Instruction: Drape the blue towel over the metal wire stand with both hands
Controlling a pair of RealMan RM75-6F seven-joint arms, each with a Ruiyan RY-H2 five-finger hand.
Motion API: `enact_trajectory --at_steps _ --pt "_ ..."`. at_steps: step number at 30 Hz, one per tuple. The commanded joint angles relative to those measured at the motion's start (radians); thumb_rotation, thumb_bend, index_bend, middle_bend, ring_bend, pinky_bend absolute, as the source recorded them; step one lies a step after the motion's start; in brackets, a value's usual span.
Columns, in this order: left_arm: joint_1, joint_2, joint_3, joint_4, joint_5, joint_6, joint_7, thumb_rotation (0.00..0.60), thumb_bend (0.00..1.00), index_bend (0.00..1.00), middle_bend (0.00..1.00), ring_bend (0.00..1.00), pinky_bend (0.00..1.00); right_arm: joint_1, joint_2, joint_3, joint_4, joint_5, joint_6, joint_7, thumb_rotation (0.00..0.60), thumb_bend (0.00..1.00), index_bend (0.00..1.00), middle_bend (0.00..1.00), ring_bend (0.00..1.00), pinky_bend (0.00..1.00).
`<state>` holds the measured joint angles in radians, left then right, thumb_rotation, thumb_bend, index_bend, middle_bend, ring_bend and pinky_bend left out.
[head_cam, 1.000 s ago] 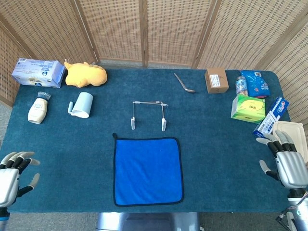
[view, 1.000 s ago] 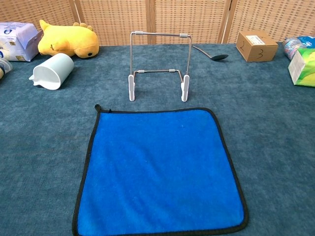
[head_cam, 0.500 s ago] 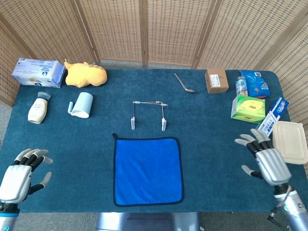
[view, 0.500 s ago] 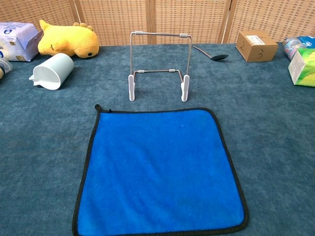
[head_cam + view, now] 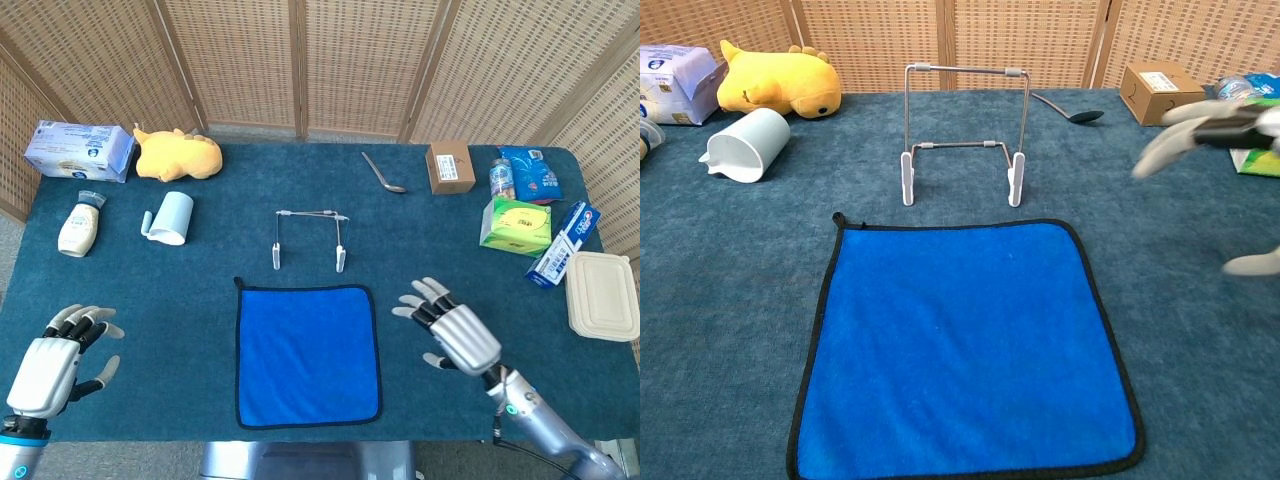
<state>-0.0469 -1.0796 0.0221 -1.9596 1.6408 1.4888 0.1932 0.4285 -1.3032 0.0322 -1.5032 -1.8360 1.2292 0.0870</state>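
Note:
The blue towel [image 5: 307,354] [image 5: 965,344] lies flat on the table, black-edged, just in front of the metal wire stand [image 5: 310,238] [image 5: 963,133], which stands upright and bare. My right hand [image 5: 452,332] [image 5: 1220,150] hovers just right of the towel with its fingers spread, holding nothing; it is blurred in the chest view. At the near left corner my left hand [image 5: 57,365] is also open and holds nothing, well away from the towel. The chest view does not show it.
Left side: a pale blue cup [image 5: 170,217] on its side, a yellow plush [image 5: 178,155], a tissue pack [image 5: 78,150] and a bottle [image 5: 79,224]. Right side: a spoon [image 5: 382,173], a cardboard box [image 5: 450,166], a green box [image 5: 516,225], toothpaste [image 5: 562,244] and a lidded container [image 5: 602,295].
My right hand has swept left from the table's right edge to beside the towel, now showing in the chest view. The left hand has edged slightly inward. Towel and stand are unmoved.

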Motion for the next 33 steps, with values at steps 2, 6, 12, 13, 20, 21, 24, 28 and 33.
enact_trajectory --at_steps 2,6,12,13,20,21,24,28,33 --pt "-0.001 0.003 0.000 -0.004 -0.002 0.000 -0.002 0.600 0.45 0.42 0.29 0.23 0.16 0.054 -0.054 -0.002 0.052 -0.031 -0.036 0.003 0.600 0.08 0.23 0.19 0.03 0.00" --pt "-0.001 0.005 0.003 -0.004 -0.005 -0.003 -0.003 0.600 0.45 0.42 0.29 0.23 0.16 0.088 -0.093 -0.004 0.095 -0.044 -0.048 0.012 0.600 0.08 0.23 0.19 0.02 0.00" --pt "0.000 0.009 0.005 -0.003 -0.010 -0.002 -0.006 0.600 0.45 0.42 0.28 0.23 0.16 0.132 -0.152 -0.015 0.177 -0.060 -0.053 0.038 0.600 0.00 0.23 0.19 0.00 0.00" --pt "0.000 0.009 0.006 -0.004 -0.010 -0.003 -0.006 0.600 0.45 0.42 0.28 0.23 0.16 0.136 -0.160 -0.017 0.188 -0.061 -0.052 0.041 0.600 0.00 0.23 0.19 0.00 0.00" --pt "-0.002 0.010 0.008 -0.005 -0.011 -0.006 -0.004 0.600 0.45 0.42 0.28 0.23 0.16 0.173 -0.237 -0.030 0.286 -0.074 -0.038 0.076 0.600 0.00 0.23 0.19 0.00 0.00" --pt "-0.002 0.011 0.008 -0.006 -0.011 -0.005 -0.003 0.600 0.45 0.42 0.28 0.23 0.16 0.179 -0.248 -0.033 0.302 -0.077 -0.035 0.079 0.600 0.00 0.23 0.19 0.00 0.00" --pt "-0.001 0.012 0.008 -0.008 -0.012 -0.003 -0.002 0.600 0.45 0.42 0.28 0.23 0.16 0.190 -0.274 -0.043 0.343 -0.085 -0.026 0.084 0.600 0.00 0.23 0.19 0.00 0.00" --pt "0.000 0.013 0.010 -0.008 -0.014 -0.003 -0.003 0.600 0.45 0.42 0.28 0.23 0.16 0.201 -0.298 -0.056 0.386 -0.087 -0.021 0.094 0.600 0.00 0.23 0.19 0.00 0.00" --pt "0.000 0.010 0.012 -0.007 -0.013 -0.004 -0.002 0.600 0.45 0.42 0.28 0.23 0.16 0.217 -0.323 -0.069 0.435 -0.081 -0.020 0.108 0.600 0.00 0.23 0.19 0.00 0.00"
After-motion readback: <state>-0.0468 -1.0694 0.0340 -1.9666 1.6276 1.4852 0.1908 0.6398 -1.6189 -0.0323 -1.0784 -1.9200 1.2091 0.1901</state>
